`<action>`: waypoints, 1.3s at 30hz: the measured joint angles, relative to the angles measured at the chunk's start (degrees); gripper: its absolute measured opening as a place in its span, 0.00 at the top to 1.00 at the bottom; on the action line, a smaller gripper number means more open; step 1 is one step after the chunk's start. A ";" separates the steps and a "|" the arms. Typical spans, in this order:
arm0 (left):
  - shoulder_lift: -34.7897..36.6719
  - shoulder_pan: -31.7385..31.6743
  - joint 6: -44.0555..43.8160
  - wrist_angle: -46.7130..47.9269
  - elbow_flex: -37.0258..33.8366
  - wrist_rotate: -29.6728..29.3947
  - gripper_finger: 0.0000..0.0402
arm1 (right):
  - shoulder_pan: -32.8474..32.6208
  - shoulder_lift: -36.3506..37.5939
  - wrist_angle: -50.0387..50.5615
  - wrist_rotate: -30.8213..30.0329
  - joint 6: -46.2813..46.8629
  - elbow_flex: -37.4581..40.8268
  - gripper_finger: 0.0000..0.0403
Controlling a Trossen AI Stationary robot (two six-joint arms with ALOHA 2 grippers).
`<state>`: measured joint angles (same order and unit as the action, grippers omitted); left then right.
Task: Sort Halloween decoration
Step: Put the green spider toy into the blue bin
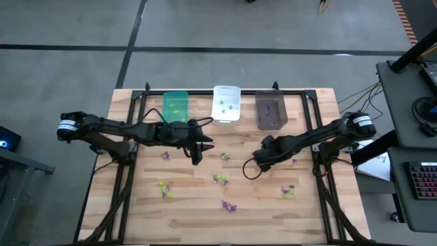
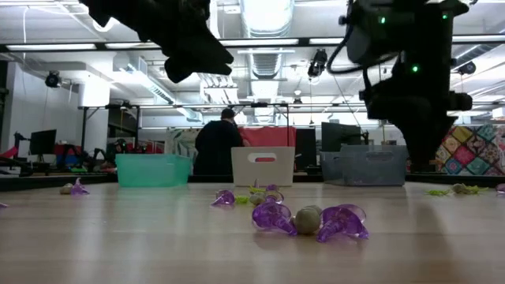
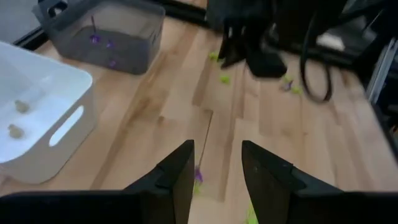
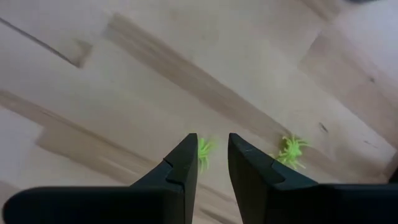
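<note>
The Halloween decoration is tiny spiky trinkets scattered over the wooden table, such as a purple one point(image 1: 229, 205) and a yellow-green one point(image 1: 164, 186). My right gripper point(image 4: 212, 152) is open and low over the table right of the middle point(image 1: 258, 164). Its fingertips stand on either side of a yellow-green trinket point(image 4: 204, 149), and a second one point(image 4: 291, 150) lies beside it. My left gripper point(image 3: 217, 168) is open and hovers left of the middle point(image 1: 196, 154). A purple trinket point(image 3: 198, 175) lies on the wood below it. In the low view, two purple trinkets point(image 2: 272, 214) flank a greyish one point(image 2: 306, 219).
Three bins stand in a row at the far edge: green point(image 1: 175, 106), white point(image 1: 227, 102) and dark grey point(image 1: 270, 109), each with a few trinkets inside. A black frame point(image 1: 136, 116) borders the table. A few trinkets lie between the two grippers. A person point(image 2: 217, 146) stands beyond the table.
</note>
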<state>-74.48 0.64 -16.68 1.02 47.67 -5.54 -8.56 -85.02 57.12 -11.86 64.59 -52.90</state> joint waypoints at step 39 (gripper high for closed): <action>-1.44 0.00 2.68 -4.83 -0.47 -0.13 0.71 | 0.07 -5.21 -6.66 3.12 -0.03 3.07 0.75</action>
<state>-75.92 0.64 -14.00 -3.81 47.20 -5.67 -8.49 -90.24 50.46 -8.73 64.56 -49.84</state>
